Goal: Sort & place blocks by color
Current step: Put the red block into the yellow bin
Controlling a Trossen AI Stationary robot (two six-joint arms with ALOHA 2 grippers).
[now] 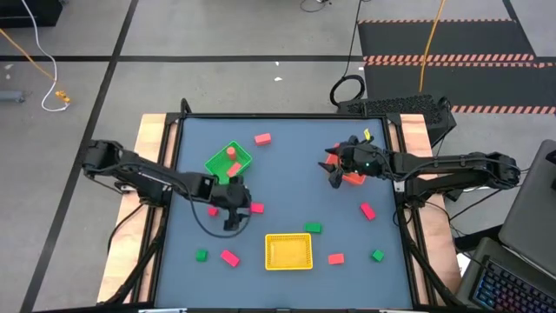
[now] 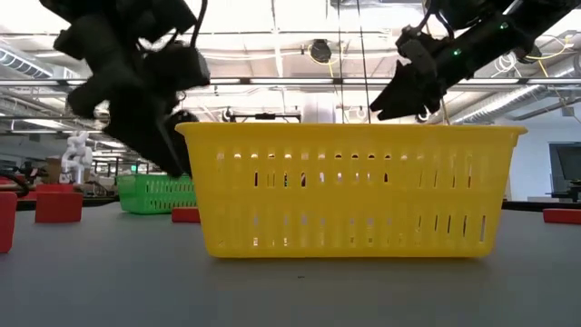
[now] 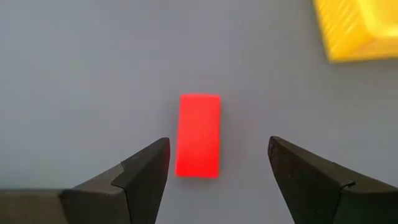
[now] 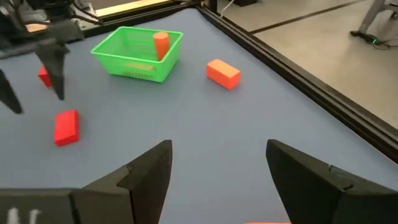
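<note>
A red block (image 3: 198,135) lies flat on the blue-grey table. My left gripper (image 3: 217,168) hovers over it, open, with one finger on either side and touching nothing; in the high view the gripper (image 1: 233,219) is just left of that block (image 1: 256,208). A second red block (image 1: 214,210) lies on the gripper's other side. My right gripper (image 1: 333,169) stands open and empty above the table, at the red tray (image 1: 354,178). The green tray (image 4: 138,51) holds a salmon peg (image 4: 161,45) standing upright. Other blocks lie scattered: pink (image 1: 262,138), red (image 1: 367,210), green (image 1: 313,228).
The yellow tray (image 1: 288,250) sits near the front edge, middle. Along the front lie a green block (image 1: 201,255), a red one (image 1: 229,257), a salmon one (image 1: 335,258) and a green one (image 1: 378,255). Raised black rails (image 1: 156,130) border the table.
</note>
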